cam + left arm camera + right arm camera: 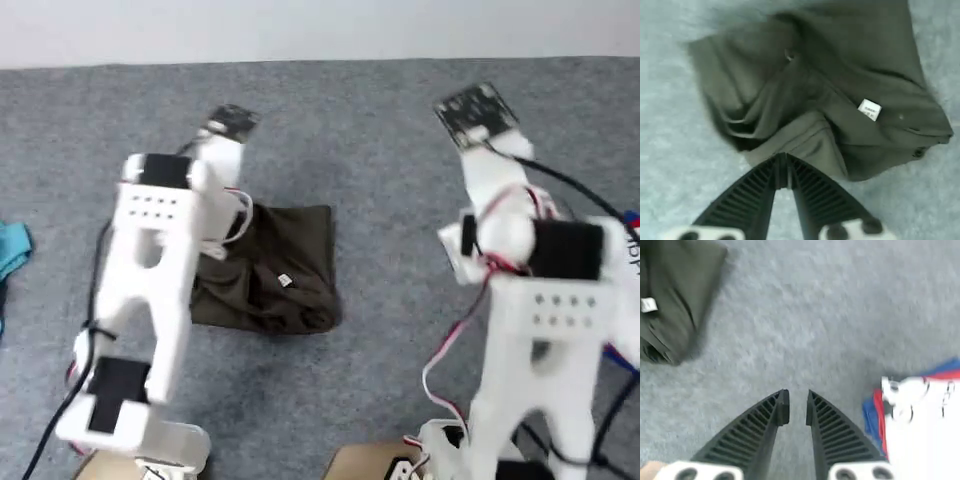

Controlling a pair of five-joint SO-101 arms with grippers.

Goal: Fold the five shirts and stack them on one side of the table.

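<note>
Inspector: Pincers first. How did the left pincer (783, 162) stand?

Operator: Its jaws were pressed together, tip to tip, right at the near edge of the shirt (840, 90). Whether any cloth was caught between them, I could not tell.

Inspector: And past the tips?

Operator: The shirt, dark olive, lay crumpled in loose folds on the grey table (670, 165), spreading away from the tips. Farther out on it sat a small white tag (869, 109), off to one side of the pincer's line.

Inspector: The right pincer (797, 407)?

Operator: Its jaws were a little apart, with a narrow gap between them. It hung over bare table. Near it, to one side, lay a white cloth (925, 440) with red and blue edges. The olive shirt was well apart on the other side, farther ahead.

Inspector: Anything beyond?

Operator: From above, the shirt lay between the two arms, closer to the left one and partly under it. A teal cloth (12, 248) lay farthest off, at the table's edge, beyond the left arm on the side away from the right pincer.
</note>
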